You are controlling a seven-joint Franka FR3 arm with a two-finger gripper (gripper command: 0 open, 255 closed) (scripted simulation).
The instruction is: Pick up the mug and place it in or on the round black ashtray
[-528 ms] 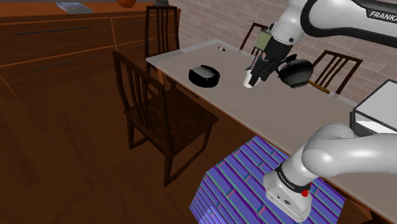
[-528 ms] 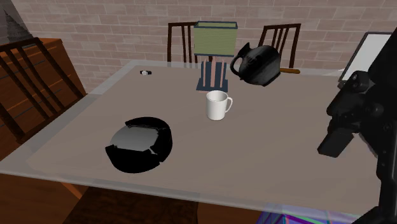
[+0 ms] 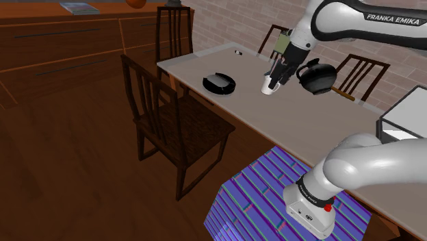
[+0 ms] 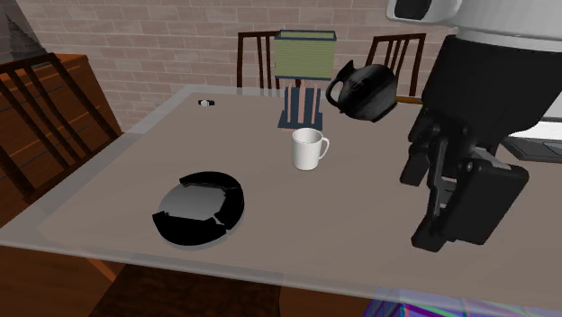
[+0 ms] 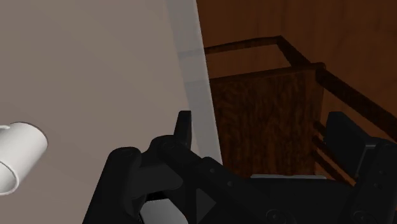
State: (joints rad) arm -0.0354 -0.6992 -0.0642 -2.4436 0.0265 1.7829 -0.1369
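Observation:
A white mug (image 3: 266,85) (image 4: 309,149) stands upright on the grey table (image 4: 378,230), handle toward the black teapot. The round black ashtray (image 3: 220,82) (image 4: 199,208) lies near the table's front corner, apart from the mug. My black gripper (image 3: 276,79) (image 4: 427,209) hangs above the table, short of the mug and to its right in the second exterior view. Seen from the wrist, my gripper (image 5: 264,135) is open, its fingers (image 5: 183,130) wide apart with nothing between them; the mug (image 5: 18,156) lies off to one side.
A black teapot (image 4: 365,90) and a green-shaded lamp (image 4: 304,56) stand behind the mug. A small dark object (image 4: 207,103) lies at the far corner. Dark wooden chairs (image 3: 171,123) ring the table. An open laptop (image 3: 404,127) sits on the table.
The arm has swung in: the gripper now stands larger and further left in the second exterior view, closer to the mug. The mug has not moved, but the ashtray has settled slightly flatter.

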